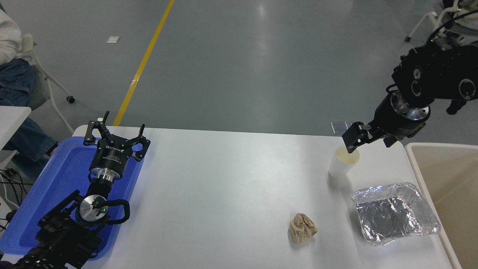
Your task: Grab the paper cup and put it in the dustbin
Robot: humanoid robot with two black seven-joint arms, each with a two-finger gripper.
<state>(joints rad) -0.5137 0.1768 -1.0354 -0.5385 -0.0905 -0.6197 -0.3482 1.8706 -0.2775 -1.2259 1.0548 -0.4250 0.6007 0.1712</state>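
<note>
The paper cup point(343, 163) stands upright on the white table point(224, 186) near its far right side, showing its pale yellowish inside. My right gripper point(369, 143) hangs open just behind and above the cup. Its left finger point(351, 139) overlaps the cup's far rim in the picture, and nothing is between the fingers. The dustbin point(410, 158), with a cream rim and tan inside, sits off the table's right edge. My left gripper point(115, 131) is parked open over the blue tray at the lower left.
A crinkled foil tray point(395, 213) lies in front of the cup, near the dustbin. A crumpled brown paper ball point(302, 228) sits toward the table's front. The blue tray point(63, 175) is on the left. A seated person point(11, 59) is at the far left.
</note>
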